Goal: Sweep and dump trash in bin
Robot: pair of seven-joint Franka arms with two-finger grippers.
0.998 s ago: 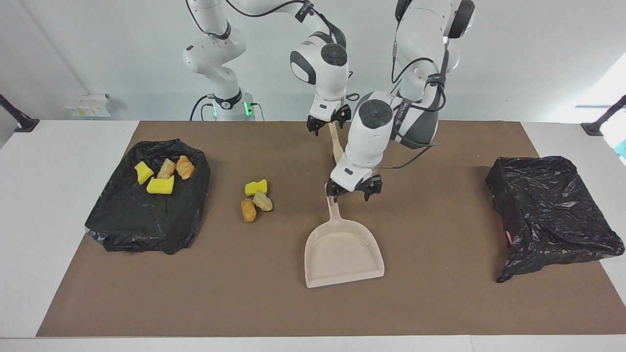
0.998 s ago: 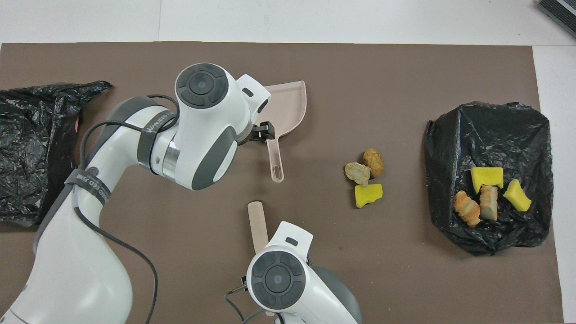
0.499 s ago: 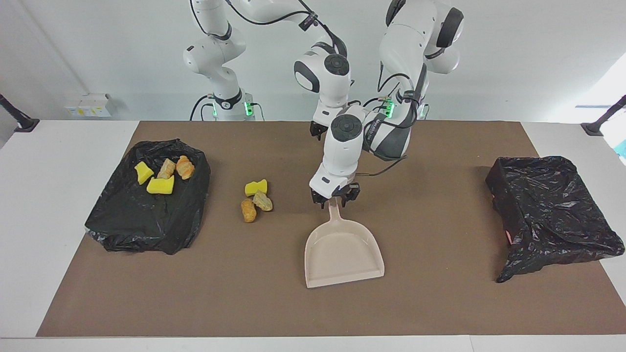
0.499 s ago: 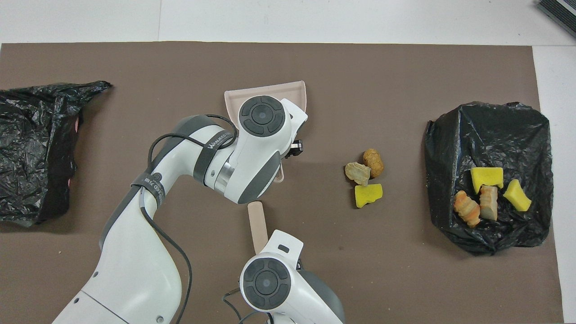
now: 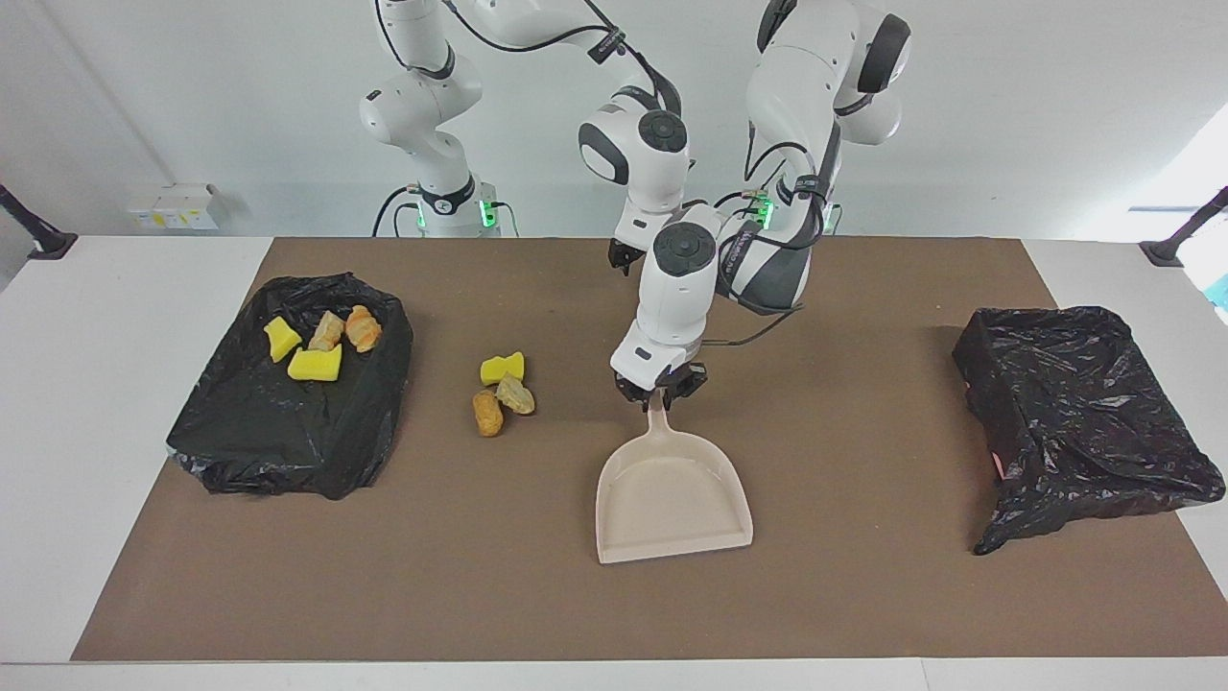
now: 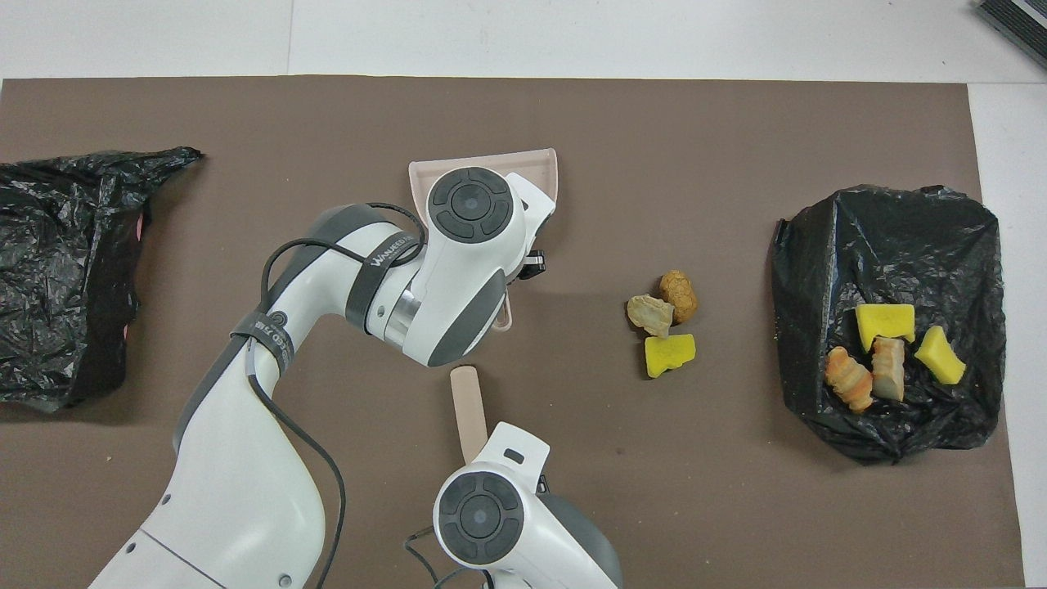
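The beige dustpan (image 5: pixel 672 499) lies flat mid-mat, with its handle (image 5: pixel 658 415) pointing toward the robots. My left gripper (image 5: pixel 658 392) is down on that handle and shut on it. Three pieces of trash lie on the mat beside the pan, toward the right arm's end: a yellow sponge bit (image 5: pixel 503 367), a tan chunk (image 5: pixel 516 394) and a brown chunk (image 5: pixel 487 413). My right gripper (image 5: pixel 624 257) hangs low over a beige flat stick (image 6: pixel 466 401), which that hand partly hides. A black-bagged bin (image 5: pixel 288 422) at the right arm's end carries several more scraps (image 5: pixel 317 345).
A second black-bagged heap (image 5: pixel 1084 413) sits at the left arm's end of the brown mat (image 5: pixel 863 595). White table (image 5: pixel 96 432) surrounds the mat. The left forearm crosses over the mat above the pan's handle in the overhead view.
The left hand swung toward the right arm's end, came down on the dustpan handle and closed on it. The pan shifted slightly. The right hand sank a little over the beige stick.
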